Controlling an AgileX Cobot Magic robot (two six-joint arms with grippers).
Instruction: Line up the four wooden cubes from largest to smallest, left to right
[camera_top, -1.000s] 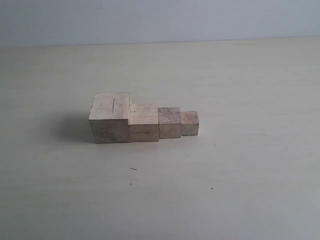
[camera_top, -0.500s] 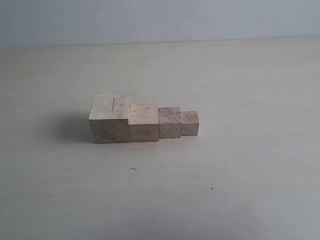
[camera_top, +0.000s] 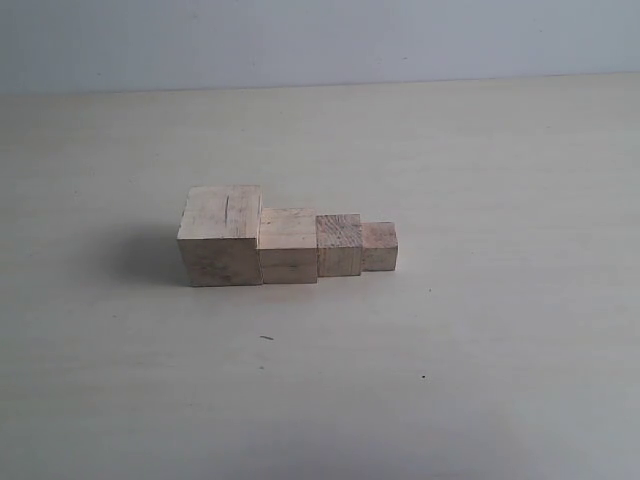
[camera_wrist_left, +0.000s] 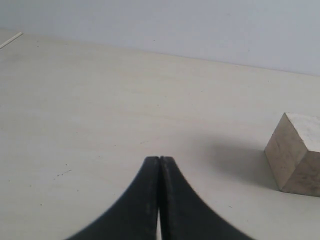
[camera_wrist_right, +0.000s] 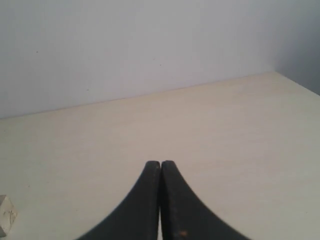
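Four pale wooden cubes stand touching in a row on the table. The largest cube (camera_top: 221, 236), with a dark crack on top, is at the left. Right of it come the second cube (camera_top: 288, 245), the third cube (camera_top: 339, 244) and the smallest cube (camera_top: 379, 246). Neither arm shows in the exterior view. My left gripper (camera_wrist_left: 159, 159) is shut and empty, well apart from the largest cube (camera_wrist_left: 296, 152). My right gripper (camera_wrist_right: 160, 163) is shut and empty over bare table; a corner of one cube (camera_wrist_right: 6, 214) shows at the frame edge.
The pale table (camera_top: 480, 360) spreads around the row on all sides. A plain wall (camera_top: 320, 40) rises behind its far edge. A small dark speck (camera_top: 267, 338) lies in front of the cubes.
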